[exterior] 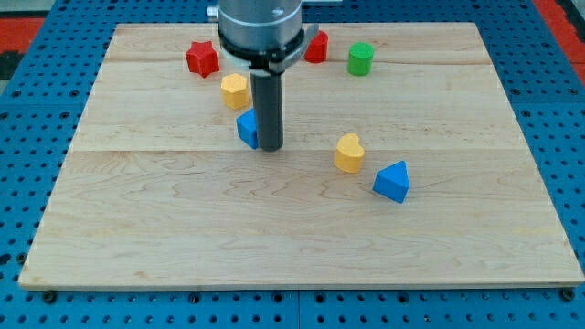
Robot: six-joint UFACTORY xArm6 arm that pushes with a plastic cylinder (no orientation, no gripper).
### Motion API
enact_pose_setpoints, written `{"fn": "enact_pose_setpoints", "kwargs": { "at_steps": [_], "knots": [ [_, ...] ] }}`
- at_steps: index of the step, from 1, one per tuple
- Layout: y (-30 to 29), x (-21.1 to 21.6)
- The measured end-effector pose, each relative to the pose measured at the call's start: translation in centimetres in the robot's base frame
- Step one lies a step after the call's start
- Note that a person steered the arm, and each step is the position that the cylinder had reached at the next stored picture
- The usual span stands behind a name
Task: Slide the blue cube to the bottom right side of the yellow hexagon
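The yellow hexagon point(235, 90) sits on the wooden board at the upper left of centre. The blue cube point(247, 128) lies just below it, slightly to the right, and is partly hidden by the rod. My tip point(271, 146) rests on the board against the blue cube's right side. The rod rises from there to the arm's grey end at the view's top.
A red star point(202, 58) lies at the upper left. A red block point(317, 46) and a green cylinder point(360, 58) lie at the top, right of the arm. A yellow heart point(348, 153) and a blue triangular block point(392, 181) lie right of centre.
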State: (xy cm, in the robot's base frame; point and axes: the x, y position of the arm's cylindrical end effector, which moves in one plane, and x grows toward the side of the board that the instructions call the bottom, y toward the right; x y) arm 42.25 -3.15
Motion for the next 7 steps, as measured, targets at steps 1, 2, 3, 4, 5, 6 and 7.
{"fn": "enact_pose_setpoints", "kwargs": {
  "at_steps": [1, 2, 3, 4, 5, 6, 7],
  "knots": [
    [-0.2, 2.3],
    [-4.5, 4.6],
    [-5.6, 3.1],
    [-4.6, 0.7],
    [-2.6, 0.0],
    [-1.8, 0.1],
    [-0.6, 5.3]
  ]
}}
